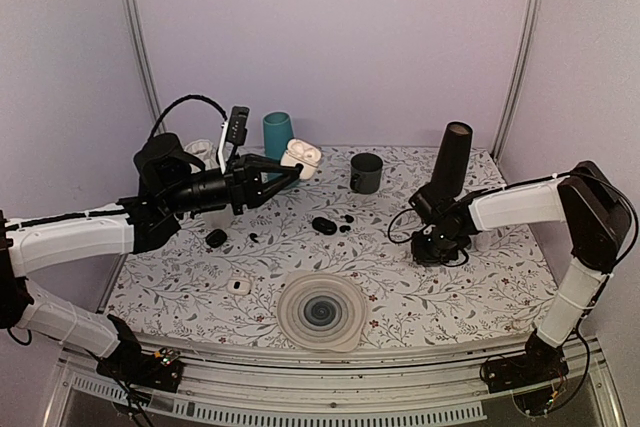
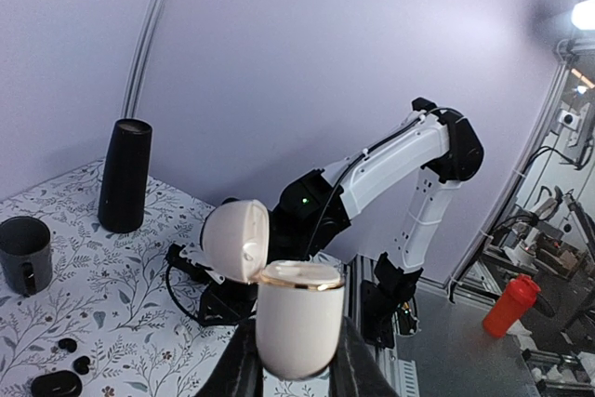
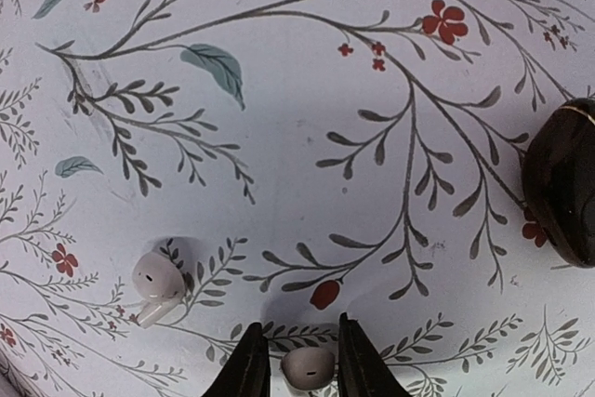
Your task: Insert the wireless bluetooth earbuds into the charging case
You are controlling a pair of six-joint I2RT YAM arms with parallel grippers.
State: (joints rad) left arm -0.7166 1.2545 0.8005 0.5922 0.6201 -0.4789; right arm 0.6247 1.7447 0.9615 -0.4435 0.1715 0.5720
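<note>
Two white earbuds (image 3: 308, 366) lie on the bench (image 3: 297, 118), one between the narrow right jaws, grip unconfirmed. Left jaws hold the open charging case (image 2: 296, 323) aloft. Off-centre closure could eject the earbud.

no legible text, labels or numbers

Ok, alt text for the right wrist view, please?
The pincer straddles a white earbud on a floral tablecloth. A second white earbud lies to its left, and the base of a dark tumbler sits at the right edge.
</note>
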